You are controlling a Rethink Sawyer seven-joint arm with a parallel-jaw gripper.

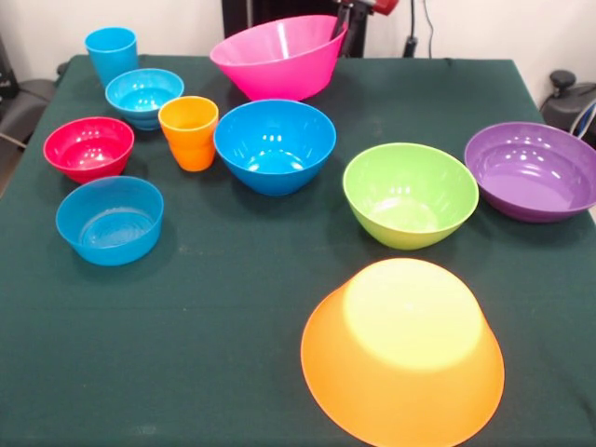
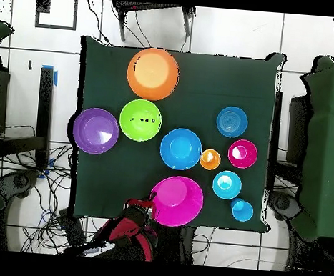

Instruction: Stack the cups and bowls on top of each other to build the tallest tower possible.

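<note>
On the dark green tablecloth (image 1: 233, 307) everything is glossy plastic and round. At the left of the front view a small red bowl (image 1: 88, 147) and a small blue bowl (image 1: 110, 220) sit mouth up; behind them the blue cup (image 1: 112, 54) stands upright beside a second small blue bowl (image 1: 143, 97). The orange cup (image 1: 189, 132), upright and taller than wide, stands just beside the big blue bowl (image 1: 275, 145), which opens upward. Behind it the pink bowl (image 1: 279, 58) is tilted, its mouth tipped toward the left, and the gripper (image 1: 343, 30) pinches its raised right rim. The orange bowl (image 1: 402, 349) lies upside down at the near edge, flat base up. The green bowl (image 1: 411, 194) and purple bowl (image 1: 533, 170) sit mouth up, apart.
</note>
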